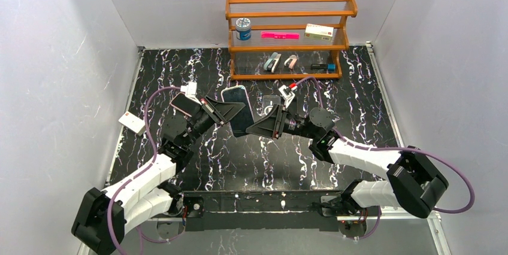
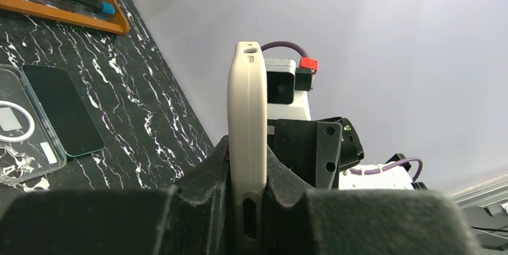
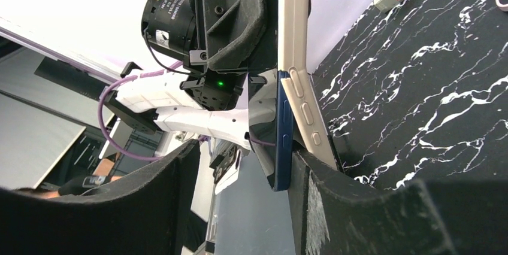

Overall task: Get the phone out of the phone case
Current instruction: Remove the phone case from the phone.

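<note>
My left gripper is shut on a cream phone case and holds it on edge above the table's middle. In the left wrist view the case stands upright, clamped between both pads. The dark blue phone sits in the case. In the right wrist view its lower end has come away from the cream case. My right gripper is open at the phone's right edge. One of its fingers sits at the gap between phone and case; the other finger stands well apart.
A wooden shelf with small items stands at the back. A bare dark phone and a clear case lie on the black marbled table. A pink-cased phone and a white box lie at left.
</note>
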